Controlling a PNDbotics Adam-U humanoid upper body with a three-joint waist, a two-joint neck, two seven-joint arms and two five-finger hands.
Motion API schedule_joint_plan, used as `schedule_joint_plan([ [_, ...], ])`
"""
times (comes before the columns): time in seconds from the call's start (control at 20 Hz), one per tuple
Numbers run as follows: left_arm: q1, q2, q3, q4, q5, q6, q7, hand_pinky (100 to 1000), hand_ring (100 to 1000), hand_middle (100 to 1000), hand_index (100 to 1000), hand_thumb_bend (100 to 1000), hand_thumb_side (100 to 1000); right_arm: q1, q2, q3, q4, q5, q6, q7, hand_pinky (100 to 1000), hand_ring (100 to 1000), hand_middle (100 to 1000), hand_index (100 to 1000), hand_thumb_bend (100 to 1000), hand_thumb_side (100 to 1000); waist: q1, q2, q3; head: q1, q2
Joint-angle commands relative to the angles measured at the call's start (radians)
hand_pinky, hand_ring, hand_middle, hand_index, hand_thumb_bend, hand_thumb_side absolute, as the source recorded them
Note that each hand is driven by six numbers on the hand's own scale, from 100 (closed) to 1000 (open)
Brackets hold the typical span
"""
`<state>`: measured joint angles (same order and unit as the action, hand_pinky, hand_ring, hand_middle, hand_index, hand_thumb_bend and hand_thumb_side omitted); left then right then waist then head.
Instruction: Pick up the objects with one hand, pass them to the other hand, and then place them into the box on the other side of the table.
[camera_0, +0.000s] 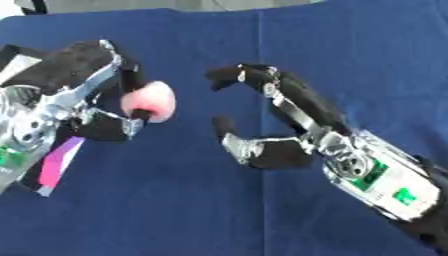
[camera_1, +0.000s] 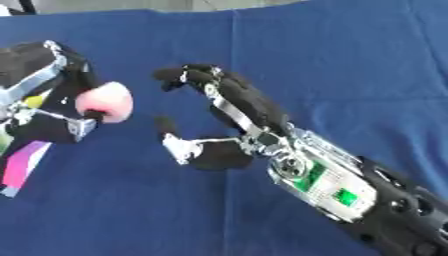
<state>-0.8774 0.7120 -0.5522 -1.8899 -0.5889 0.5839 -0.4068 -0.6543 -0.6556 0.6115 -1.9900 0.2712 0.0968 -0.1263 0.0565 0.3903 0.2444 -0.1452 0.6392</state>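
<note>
A pink, rounded object (camera_0: 149, 101) sits pinched between the fingers and thumb of my left hand (camera_0: 83, 90), held above the blue table at the left. My right hand (camera_0: 280, 122) comes in from the lower right, open, its fingers and thumb spread like a wide C facing the pink object. A small gap of blue cloth separates the right hand's fingertips from the object. The box is partly in view at the left edge.
A blue cloth (camera_0: 262, 45) covers the table. The magenta and purple side of the box shows under my left arm at the left edge. Something yellow-green (camera_1: 33, 101) peeks out behind the left hand.
</note>
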Motion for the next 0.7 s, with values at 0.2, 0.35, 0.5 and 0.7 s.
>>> schedule_joint_plan([
  [0.2, 0.096, 0.159, 0.132, -0.047, 0.047, 0.032, 0.087, 635, 502, 481, 566, 206, 100, 0.003, -0.019, -0.006, -0.01, 0.029, -0.007, 0.009, 883, 794, 721, 882, 100, 522, -0.007, -0.023, -0.006, 0.053, -0.011],
  [0.35, 0.173, 0.215, 0.199, -0.027, 0.071, 0.055, 0.147, 642, 505, 482, 567, 169, 100, 0.014, -0.019, -0.009, -0.01, 0.045, -0.019, 0.007, 884, 796, 723, 881, 100, 509, -0.014, -0.025, -0.014, 0.104, -0.013],
  [0.5, 0.231, 0.247, 0.257, 0.011, 0.106, 0.071, 0.205, 649, 510, 486, 571, 139, 100, 0.025, -0.019, -0.013, -0.01, 0.061, -0.029, 0.001, 886, 796, 722, 876, 100, 500, -0.022, -0.026, -0.022, 0.156, -0.017],
  [0.7, 0.264, 0.255, 0.287, 0.11, 0.144, 0.055, 0.26, 668, 530, 498, 583, 100, 100, 0.048, -0.016, -0.013, -0.01, 0.1, -0.061, -0.002, 888, 797, 713, 858, 100, 474, -0.035, -0.033, -0.042, 0.242, -0.026],
])
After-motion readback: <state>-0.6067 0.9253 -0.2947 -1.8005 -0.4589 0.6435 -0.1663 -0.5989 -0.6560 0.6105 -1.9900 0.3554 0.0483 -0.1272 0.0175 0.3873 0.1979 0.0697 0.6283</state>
